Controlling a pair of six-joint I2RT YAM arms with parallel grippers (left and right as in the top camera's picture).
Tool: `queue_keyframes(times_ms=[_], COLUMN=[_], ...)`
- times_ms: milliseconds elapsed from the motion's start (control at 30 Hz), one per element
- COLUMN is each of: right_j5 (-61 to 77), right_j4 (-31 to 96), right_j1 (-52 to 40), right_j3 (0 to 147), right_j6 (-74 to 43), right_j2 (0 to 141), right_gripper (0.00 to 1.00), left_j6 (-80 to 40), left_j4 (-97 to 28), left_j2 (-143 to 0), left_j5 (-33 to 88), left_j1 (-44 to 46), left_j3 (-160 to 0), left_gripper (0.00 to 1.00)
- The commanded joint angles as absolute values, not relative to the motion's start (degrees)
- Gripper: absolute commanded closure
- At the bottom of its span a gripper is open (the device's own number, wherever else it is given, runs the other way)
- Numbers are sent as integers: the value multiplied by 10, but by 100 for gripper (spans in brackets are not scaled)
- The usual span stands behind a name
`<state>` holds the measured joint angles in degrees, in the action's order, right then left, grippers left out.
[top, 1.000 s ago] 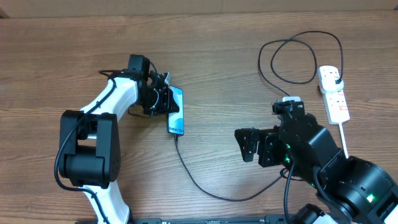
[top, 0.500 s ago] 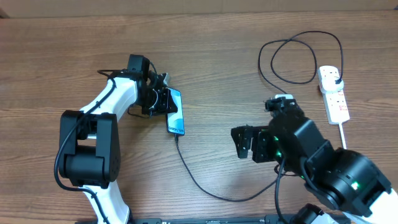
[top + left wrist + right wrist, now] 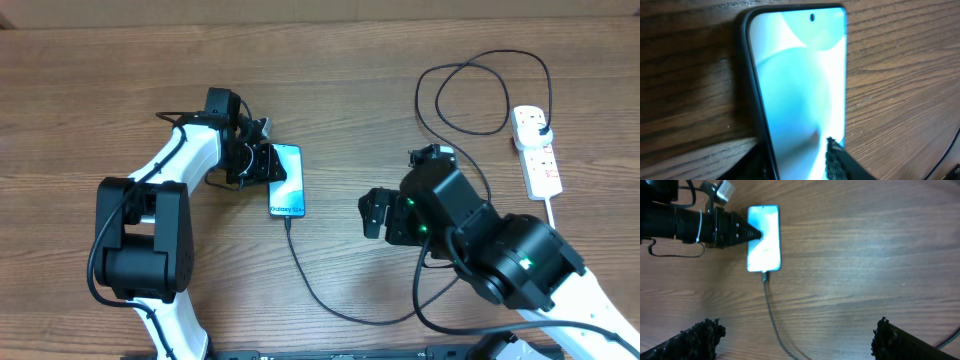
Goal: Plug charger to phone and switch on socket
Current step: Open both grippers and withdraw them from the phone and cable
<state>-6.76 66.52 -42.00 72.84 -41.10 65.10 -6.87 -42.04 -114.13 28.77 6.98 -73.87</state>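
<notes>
Landmark: the phone (image 3: pixel 288 182), lying flat and screen-up on the wooden table (image 3: pixel 100 100); all places below are given from it.
Left gripper (image 3: pixel 264 162): at the phone's left edge, touching or very nearly so. In the left wrist view its fingertips (image 3: pixel 840 160) stand part-way apart about midway along the phone. Whether they pinch the phone cannot be told.
Charger (image 3: pixel 320 298): the connector tip meets the phone's bottom edge and looks seated. The thin black cable runs down and to the right of the phone, then loops up to the far right.
Right gripper (image 3: pixel 385 215): to the right of the phone and well apart from it, jaws spread wide and holding nothing, with the wrist camera looking back at the phone.
Socket (image 3: pixel 537 150): far right of the phone, beyond the right arm, with a white plug in its upper outlet. The switch position is too small to read.
Step in hand: judged to be the end of plugging in, since the phone end appears connected.
Next move: judged to be the switch. The right arm must turn away from the phone, reach the socket and press the rocker beside the plug with one fingertip, without dragging the cable.
</notes>
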Motion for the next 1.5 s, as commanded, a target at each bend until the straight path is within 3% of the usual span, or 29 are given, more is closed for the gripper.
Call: queue_keyframes(times_ms=[0, 233, 667, 867, 933, 967, 1167, 1267, 1467], right_j5=[-37, 23, 22, 13, -3, -10, -66, -87, -123], right_j4=[658, 658, 663, 656, 652, 652, 652, 652, 654], right_j1=[-417, -417, -417, -417, -417, -417, -417, -417, -400], right_j3=[743, 743, 743, 743, 743, 743, 743, 743, 743], right_j6=[-439, -439, -439, -439, -439, -439, -439, -439, -451], right_j2=[663, 696, 711, 712, 713, 713, 714, 714, 714], right_gripper=[0, 0, 0, 0, 0, 4, 59, 69, 77], left_j6=[-60, -60, -70, -86, -104, -105, -85, -75, -80], left_j4=[-420, -430, -435, -433, -438, -444, -554, -587, -592], left_j2=[-1143, -1143, -1143, -1143, -1142, -1142, -1104, -1060, -914], left_j5=[284, 264, 226, 200, 202, 206, 220, 219, 240], left_j1=[68, 68, 68, 64, 62, 62, 62, 63, 65], left_j3=[-740, -740, -740, -742, -752, -761, -872, -917, -936], left_gripper=[55, 39, 27, 6, 5, 5, 9, 5, 3])
